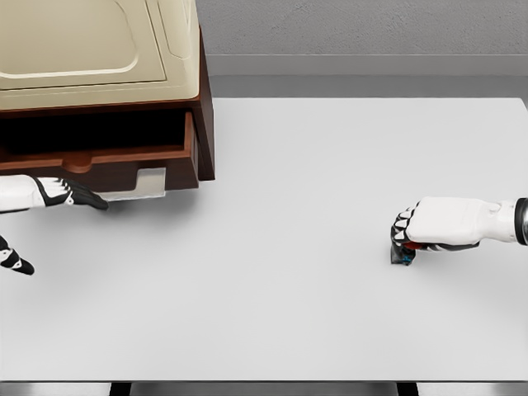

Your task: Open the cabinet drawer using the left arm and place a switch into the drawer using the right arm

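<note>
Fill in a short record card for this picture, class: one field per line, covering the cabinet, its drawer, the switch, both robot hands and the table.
cabinet: brown body with cream top, at the table's far left
drawer: pulled partly open
left robot hand: just below the drawer front, fingers extended
switch: small dark object on the table, right side
right robot hand: curled over the switch
table: white, flat

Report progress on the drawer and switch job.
Done: the drawer of the cabinet stands pulled out, with the left hand at its front. In hand: the right hand is closed over the small dark switch on the table. Left: carrying the switch across and placing it into the drawer.
</note>
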